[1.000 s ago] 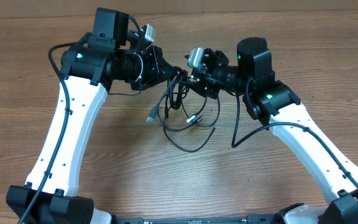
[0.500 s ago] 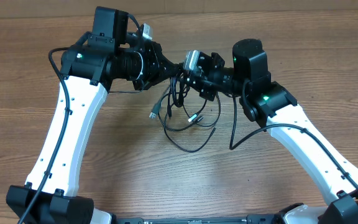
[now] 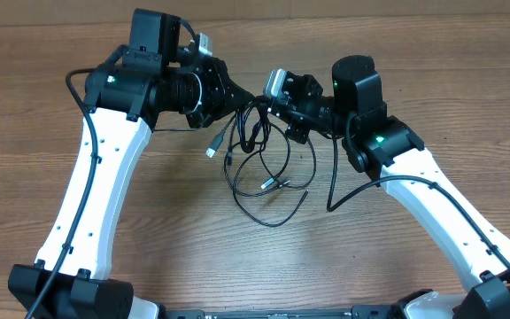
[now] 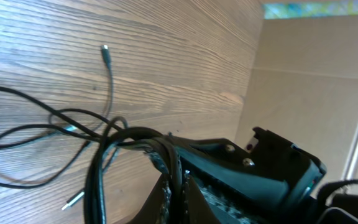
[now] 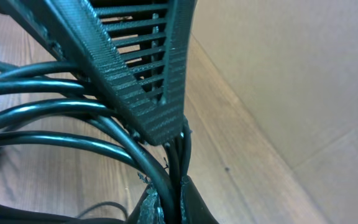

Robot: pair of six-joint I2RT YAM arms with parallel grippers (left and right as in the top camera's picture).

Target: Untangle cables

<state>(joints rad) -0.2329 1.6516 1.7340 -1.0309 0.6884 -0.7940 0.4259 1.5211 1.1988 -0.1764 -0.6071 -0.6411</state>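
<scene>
The cables are thin black cords in a tangled bunch. The bunch hangs between the two grippers above the table's middle, and its loops hang down above the wood. One metal plug dangles at the left and another plug lies inside the loops. My left gripper is shut on the bunch's top from the left. My right gripper is shut on it from the right, almost touching the left one. The left wrist view shows the left gripper pinching several strands of the cables. In the right wrist view the right gripper clamps the cables.
The wooden table spreads all round the tangle. A cardboard wall stands along the far side. A loose cord end hangs over the wood at the near side of the bunch. The right arm's own thick cable droops beside the tangle.
My right gripper has shut on the cables beside the left gripper. The bunch hangs at about the same height, and the hanging plug at the left has swung a little.
</scene>
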